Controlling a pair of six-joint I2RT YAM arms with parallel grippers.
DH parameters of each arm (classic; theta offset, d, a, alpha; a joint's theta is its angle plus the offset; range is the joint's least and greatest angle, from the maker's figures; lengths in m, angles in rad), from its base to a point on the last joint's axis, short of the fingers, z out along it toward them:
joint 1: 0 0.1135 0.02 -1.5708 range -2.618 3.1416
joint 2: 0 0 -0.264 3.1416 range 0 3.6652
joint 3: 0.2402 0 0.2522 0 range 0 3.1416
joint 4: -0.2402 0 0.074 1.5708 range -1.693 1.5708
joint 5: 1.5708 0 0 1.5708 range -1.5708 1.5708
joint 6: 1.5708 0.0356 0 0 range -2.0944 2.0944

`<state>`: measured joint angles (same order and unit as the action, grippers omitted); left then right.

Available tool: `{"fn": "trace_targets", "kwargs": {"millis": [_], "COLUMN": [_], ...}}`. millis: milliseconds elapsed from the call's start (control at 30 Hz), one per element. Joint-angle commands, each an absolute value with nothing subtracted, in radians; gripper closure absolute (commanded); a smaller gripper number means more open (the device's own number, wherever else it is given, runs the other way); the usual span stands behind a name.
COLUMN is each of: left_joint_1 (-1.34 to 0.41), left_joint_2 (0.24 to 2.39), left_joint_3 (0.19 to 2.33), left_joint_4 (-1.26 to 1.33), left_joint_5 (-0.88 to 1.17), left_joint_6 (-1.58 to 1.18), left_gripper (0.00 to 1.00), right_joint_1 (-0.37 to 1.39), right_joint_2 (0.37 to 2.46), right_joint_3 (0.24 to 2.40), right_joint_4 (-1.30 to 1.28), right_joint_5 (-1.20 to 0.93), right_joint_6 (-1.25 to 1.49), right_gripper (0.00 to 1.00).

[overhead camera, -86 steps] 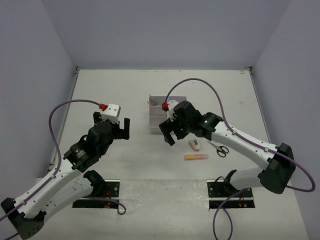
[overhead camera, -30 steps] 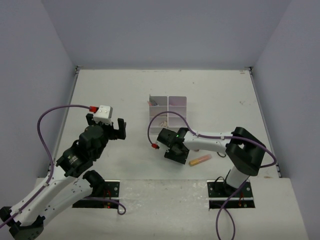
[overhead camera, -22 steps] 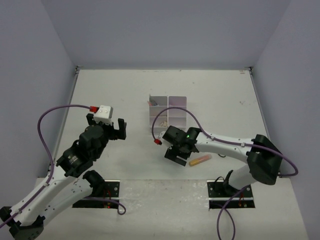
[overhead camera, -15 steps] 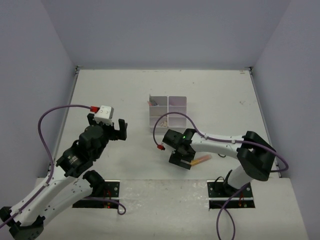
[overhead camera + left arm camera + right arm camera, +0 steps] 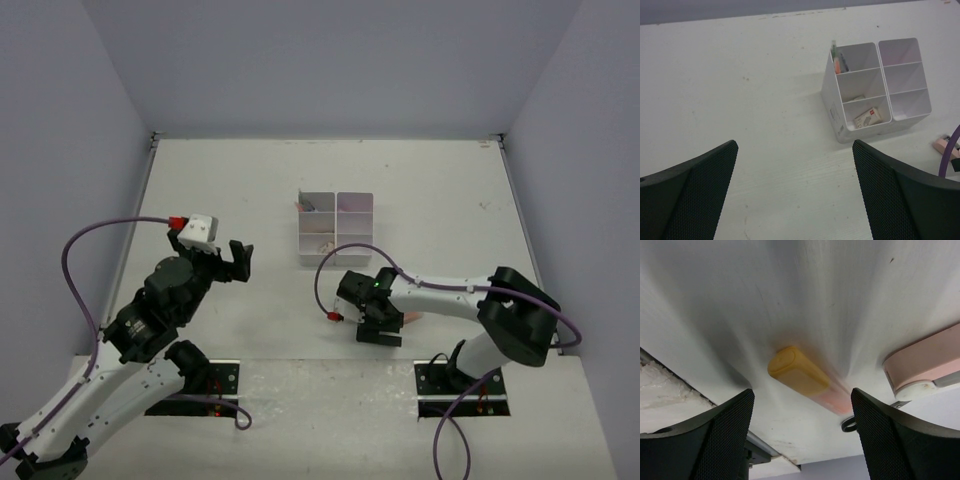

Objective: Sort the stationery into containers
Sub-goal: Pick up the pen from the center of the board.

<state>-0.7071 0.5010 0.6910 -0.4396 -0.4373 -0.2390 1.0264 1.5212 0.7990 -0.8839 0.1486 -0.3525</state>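
Observation:
The white six-compartment organizer (image 5: 336,201) stands at mid-table; the left wrist view shows it too (image 5: 832,97), with pens (image 5: 837,62) in its far-left cell and a tan eraser (image 5: 867,116) in its near-left cell. My right gripper (image 5: 380,335) is open, low over the orange and pink marker (image 5: 805,377), which lies on the table between its fingers. A pink stapler (image 5: 927,365) and a black scissors loop (image 5: 850,424) lie just beyond the marker. My left gripper (image 5: 215,257) is open and empty, raised left of the organizer.
The right arm's purple cable (image 5: 330,275) loops between the organizer and the right gripper. The table's front edge (image 5: 700,395) runs close in front of the marker. Grey walls enclose the table on three sides.
My right gripper has swung from the organizer back toward the table's front edge and come down open over the marker. My left arm has drawn slightly back to the left.

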Motion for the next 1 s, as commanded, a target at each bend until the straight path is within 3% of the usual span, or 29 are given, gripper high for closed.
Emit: {"fn": "trace_targets", "kwargs": {"millis": [0, 300, 333, 433, 500, 633, 800, 967], "left_joint_1": [-0.703, -0.701, -0.701, -0.701, -0.701, -0.702, -0.701, -0.701], "left_joint_2": [0.486, 0.486, 0.486, 0.483, 0.481, 0.482, 0.479, 0.472], "left_joint_3": [0.684, 0.684, 0.684, 0.683, 0.683, 0.681, 0.679, 0.676], "left_joint_4": [-0.402, -0.402, -0.403, -0.402, -0.402, -0.403, -0.402, -0.400], "left_joint_5": [-0.423, -0.427, -0.428, -0.431, -0.434, -0.436, -0.443, -0.468], "left_joint_6": [-0.212, -0.212, -0.212, -0.212, -0.212, -0.208, -0.207, -0.207], "left_gripper": [0.00, 0.00, 0.00, 0.00, 0.00, 0.00, 0.00, 0.00], "right_joint_1": [1.026, 1.026, 1.024, 1.012, 1.012, 1.012, 1.014, 1.028], "right_joint_2": [1.539, 1.636, 1.648, 1.667, 1.669, 1.682, 1.702, 1.568], "right_joint_3": [0.807, 0.839, 0.849, 0.874, 0.880, 0.897, 0.994, 1.097], "right_joint_4": [-0.816, -0.769, -0.778, -0.806, -0.814, -0.826, -0.884, -0.933], "right_joint_5": [0.166, 0.154, 0.151, 0.135, 0.129, 0.121, 0.112, 0.104], "right_joint_6": [-0.428, -0.482, -0.481, -0.475, -0.475, -0.468, -0.426, -0.389], "right_gripper": [0.19, 0.23, 0.29, 0.80, 0.83, 1.00, 1.00, 1.00]}}
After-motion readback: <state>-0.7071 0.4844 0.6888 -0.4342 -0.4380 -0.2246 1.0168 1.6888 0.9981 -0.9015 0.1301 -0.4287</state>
